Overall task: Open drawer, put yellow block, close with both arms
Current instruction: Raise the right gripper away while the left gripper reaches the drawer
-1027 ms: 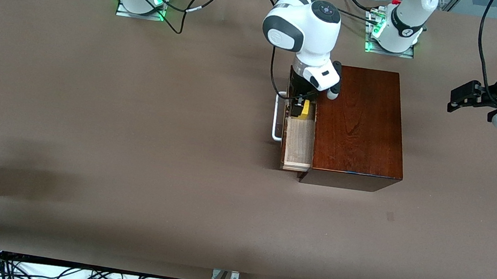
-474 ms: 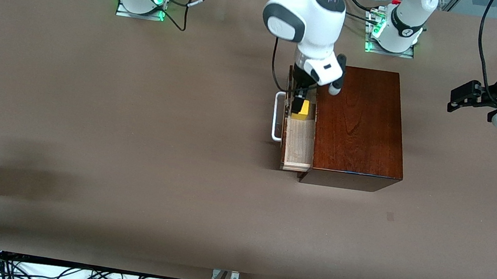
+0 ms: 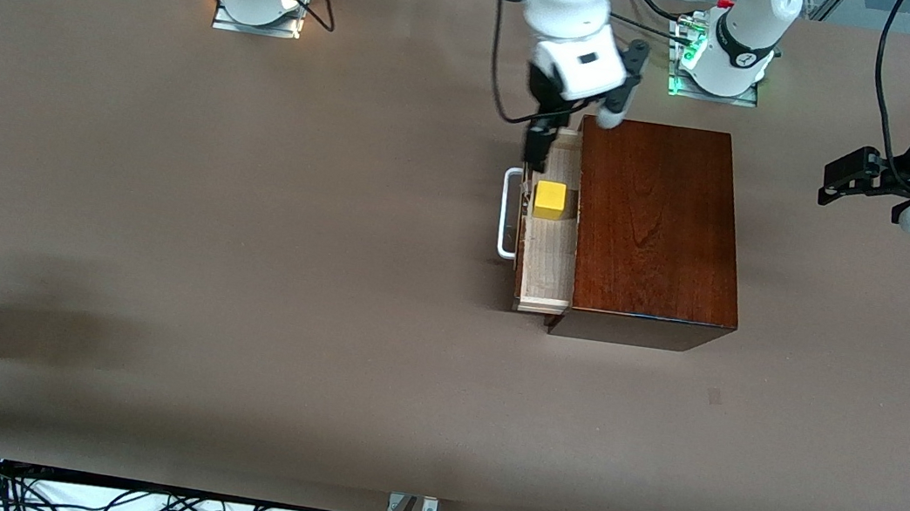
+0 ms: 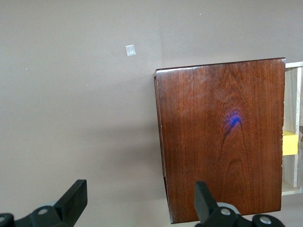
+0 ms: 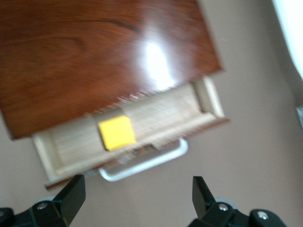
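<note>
Yellow block (image 3: 550,199) lies in the open drawer (image 3: 547,254) on the brown table (image 3: 243,263).
Right gripper (image 3: 541,148) hangs wide and empty over the drawer; left gripper (image 3: 842,176), spread wide, waits at the table's end.

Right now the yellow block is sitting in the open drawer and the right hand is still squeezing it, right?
Not quite. The yellow block does sit in the open drawer, but the right hand has let go: it is open and lifted above the drawer. The front view shows the block alone, and the right wrist view shows the hand's fingers spread.
</note>
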You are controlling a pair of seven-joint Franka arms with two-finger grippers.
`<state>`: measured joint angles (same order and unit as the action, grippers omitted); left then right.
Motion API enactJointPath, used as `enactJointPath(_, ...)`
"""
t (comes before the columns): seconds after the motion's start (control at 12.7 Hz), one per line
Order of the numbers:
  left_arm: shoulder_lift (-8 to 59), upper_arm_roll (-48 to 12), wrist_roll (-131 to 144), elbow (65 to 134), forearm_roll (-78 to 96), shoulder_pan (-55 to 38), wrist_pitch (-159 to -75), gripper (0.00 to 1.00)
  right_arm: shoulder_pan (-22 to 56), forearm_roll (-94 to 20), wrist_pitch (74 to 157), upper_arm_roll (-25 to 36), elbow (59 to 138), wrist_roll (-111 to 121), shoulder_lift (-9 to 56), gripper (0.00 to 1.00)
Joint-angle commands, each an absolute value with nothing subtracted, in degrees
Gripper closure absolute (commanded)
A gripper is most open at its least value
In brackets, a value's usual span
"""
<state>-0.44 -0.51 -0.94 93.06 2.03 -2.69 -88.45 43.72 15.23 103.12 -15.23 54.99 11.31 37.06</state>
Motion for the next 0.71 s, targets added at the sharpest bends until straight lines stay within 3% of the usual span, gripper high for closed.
enactJointPath(0.0, -1.1, -0.4, -2.0, 92.5, 1.5, -3.1, -87.2, 0.00, 35.1, 12.8, 101.0, -15.7, 55.9, 11.5, 32.5, 0.00)
enactJointPath(0.4, -0.6, -7.4, -5.3, 92.5, 2.1, -3.3, -85.9, 0.00, 20.7, 7.3, 89.4, -15.2, 56.2, 10.5, 25.7, 0.00)
enactJointPath(0.63, 2.8, -16.2, -5.4, 92.5, 2.7, -3.5, -86.1, 0.00, 17.3, 2.4, 85.1, -7.8, 57.4, 10.4, 22.0, 0.00)
